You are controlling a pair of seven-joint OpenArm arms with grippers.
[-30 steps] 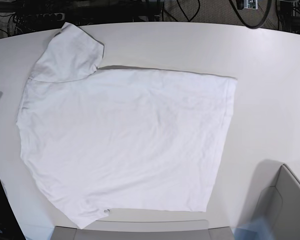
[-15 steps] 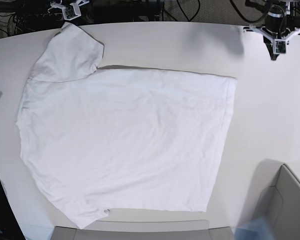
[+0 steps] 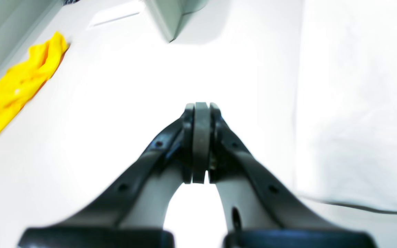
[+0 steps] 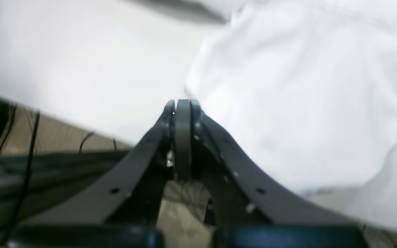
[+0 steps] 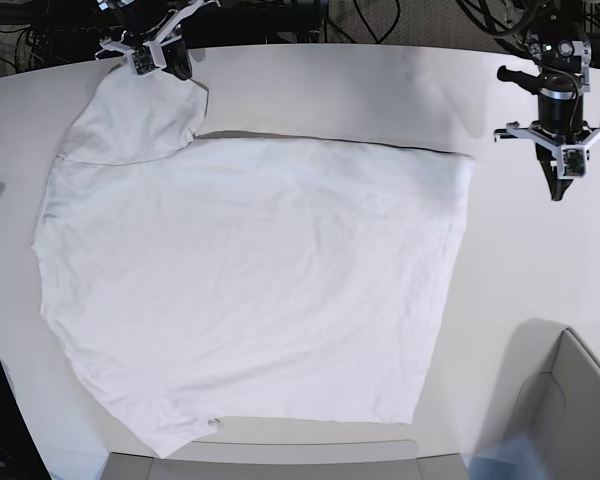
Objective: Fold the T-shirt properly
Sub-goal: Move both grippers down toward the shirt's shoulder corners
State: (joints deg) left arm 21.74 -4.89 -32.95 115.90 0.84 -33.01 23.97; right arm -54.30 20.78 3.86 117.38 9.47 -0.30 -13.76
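I see the T-shirt (image 5: 250, 290) lying spread flat on the white tabletop (image 5: 540, 280), and it covers most of the middle and the left part of the base view. One short sleeve (image 5: 135, 115) points to the far left corner of that view, and the straight hem (image 5: 450, 280) runs on the side of my left arm. The fabric has soft wrinkles but it is not folded anywhere.

My left end effector (image 5: 558, 192) hangs over bare tabletop just beside the far corner of the hem, apart from the cloth. In the left wrist view its two fingers (image 3: 201, 137) are pressed together with nothing between them, so it is clenched and empty. In this same view a yellow cloth (image 3: 16, 89) lies at the left side, well apart from the T-shirt (image 3: 357, 103).

My right end effector (image 5: 178, 68) is at the far edge of the tabletop, near the tip of the sleeve. In the right wrist view its fingers (image 4: 183, 137) are also closed together and they hold nothing; the sleeve fabric (image 4: 305, 103) is just beside them.
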